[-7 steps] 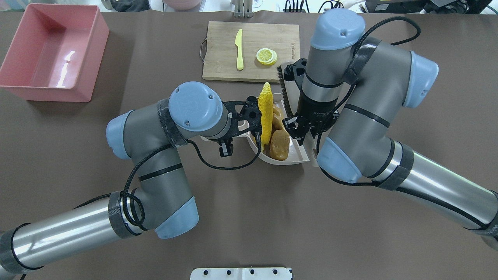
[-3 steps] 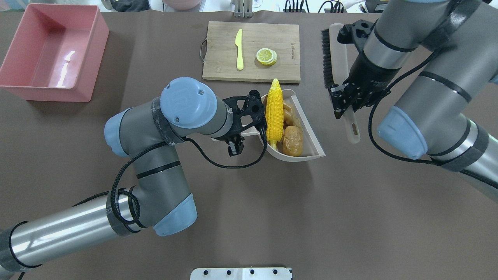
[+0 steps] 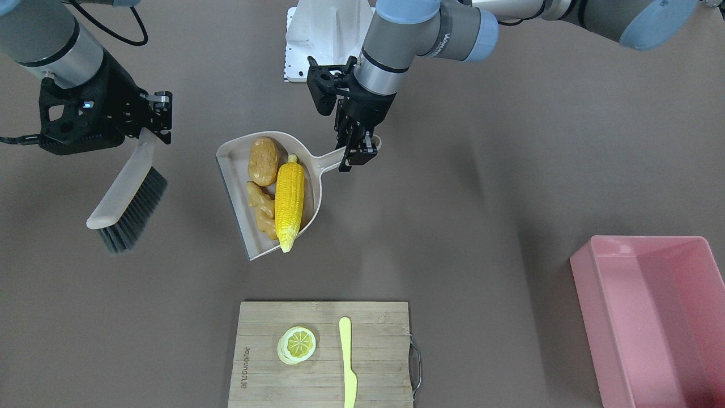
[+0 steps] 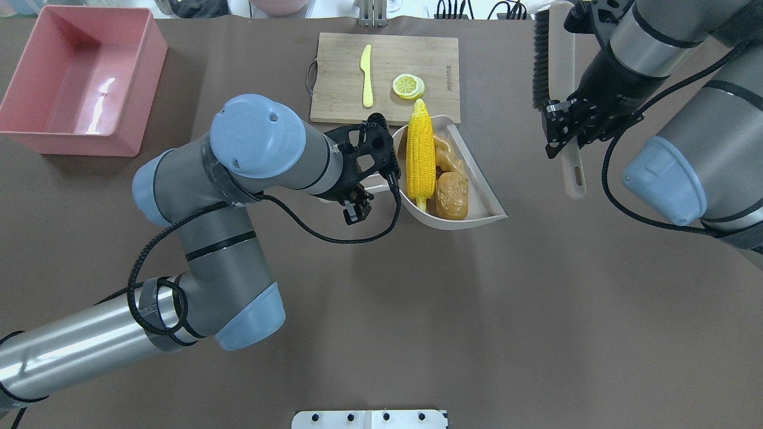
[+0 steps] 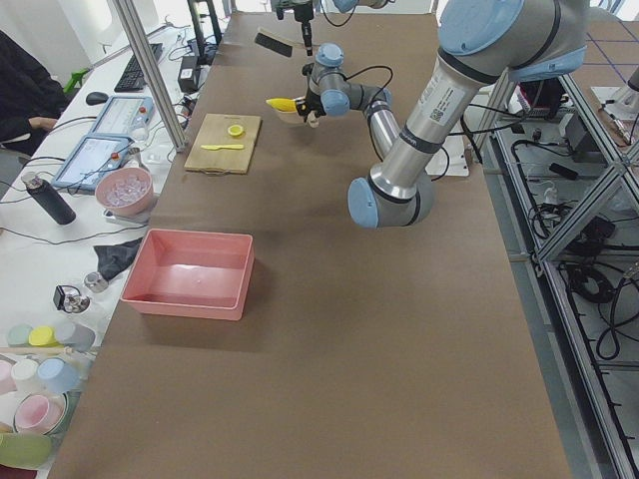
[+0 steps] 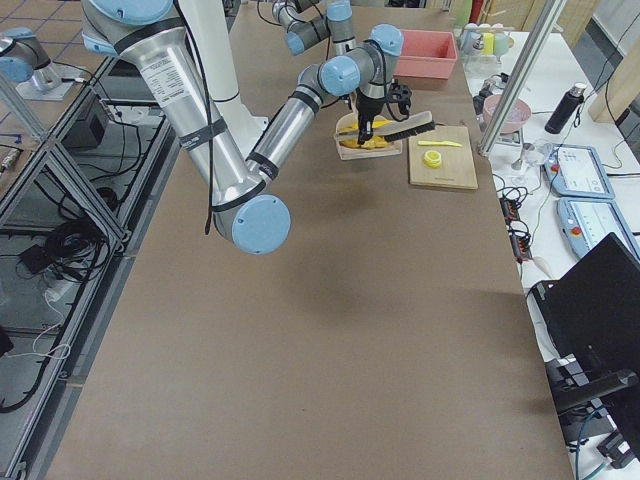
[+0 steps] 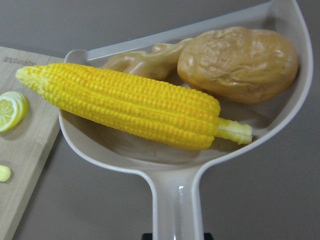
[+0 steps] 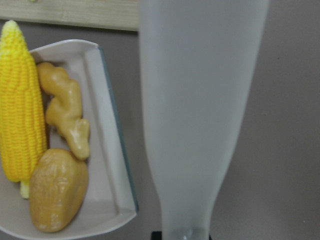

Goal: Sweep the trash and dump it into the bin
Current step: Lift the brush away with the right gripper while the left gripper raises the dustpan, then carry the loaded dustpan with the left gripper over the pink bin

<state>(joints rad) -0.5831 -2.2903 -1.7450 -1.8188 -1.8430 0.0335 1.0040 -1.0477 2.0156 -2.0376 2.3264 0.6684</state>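
Since the earlier frames the right gripper, clamped on the brush handle, has pulled back to the far right, well clear of the dustpan, which has shifted slightly toward the cutting board. Left gripper is closed on the pan's handle; corn cob, potato and ginger root lie inside, corn's long axis running near-to-far. Bin stands well apart at far left, handle side, pan mouth facing right; left arm is nearer, so the carry is judged leftward.
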